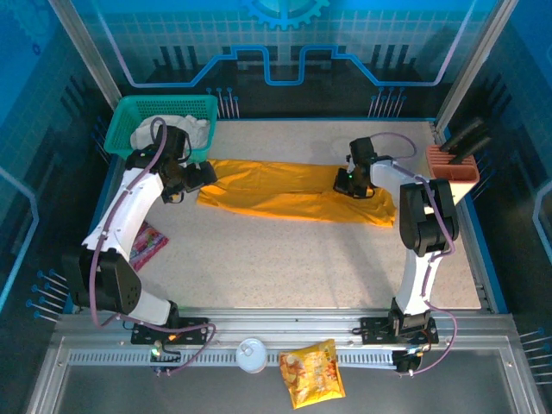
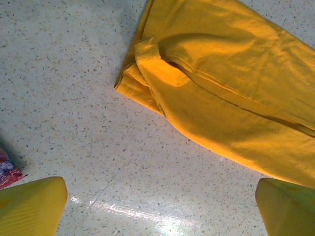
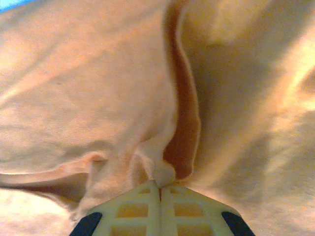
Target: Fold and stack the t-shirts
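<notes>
The mustard t-shirt (image 1: 289, 194) lies on the table (image 1: 302, 259), folded into a narrow band. Its long axis runs left to right across the far half, with the right end slightly nearer the arm bases. The right gripper (image 1: 349, 183) is fully closed on a raised fold of cloth near that right end, its fingers (image 3: 133, 211) meeting on the fabric. The left gripper (image 1: 200, 177) stands wide apart at the band's left end, holding nothing. The off-white t-shirt (image 1: 190, 129) lies bunched in the teal basket (image 1: 121, 116) at the far left corner.
</notes>
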`<state>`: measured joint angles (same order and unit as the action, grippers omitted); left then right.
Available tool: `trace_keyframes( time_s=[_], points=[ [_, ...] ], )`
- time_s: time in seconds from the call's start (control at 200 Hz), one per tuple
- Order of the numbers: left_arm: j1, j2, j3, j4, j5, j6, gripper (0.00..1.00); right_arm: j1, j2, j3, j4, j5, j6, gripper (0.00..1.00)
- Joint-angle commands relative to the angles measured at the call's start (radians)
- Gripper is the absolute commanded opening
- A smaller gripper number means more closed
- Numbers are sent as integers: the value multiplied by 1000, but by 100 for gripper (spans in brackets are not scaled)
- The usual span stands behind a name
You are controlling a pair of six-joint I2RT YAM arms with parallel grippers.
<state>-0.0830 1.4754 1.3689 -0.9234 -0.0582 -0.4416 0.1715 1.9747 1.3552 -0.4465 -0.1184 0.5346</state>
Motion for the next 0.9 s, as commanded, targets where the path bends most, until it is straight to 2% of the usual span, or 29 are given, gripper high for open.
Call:
trace_keyframes(
  time_s=[0.0,0.375,0.45,0.656,0.896],
  points=[
    [-7,11,12,-25,7,15,99,19,17,57,17,-46,38,0],
    [-9,29,8,-21,10,23,99,32,182,196,87,-117,151,1],
    [-11,35,9,-19,12,22,99,35,198,222,97,-129,163,5],
    [-30,50,13,-12,13,24,99,46,201,237,141,-163,203,27],
    [-126,89,19,22,-3,29,99,50,179,178,303,-235,300,32]
  ],
)
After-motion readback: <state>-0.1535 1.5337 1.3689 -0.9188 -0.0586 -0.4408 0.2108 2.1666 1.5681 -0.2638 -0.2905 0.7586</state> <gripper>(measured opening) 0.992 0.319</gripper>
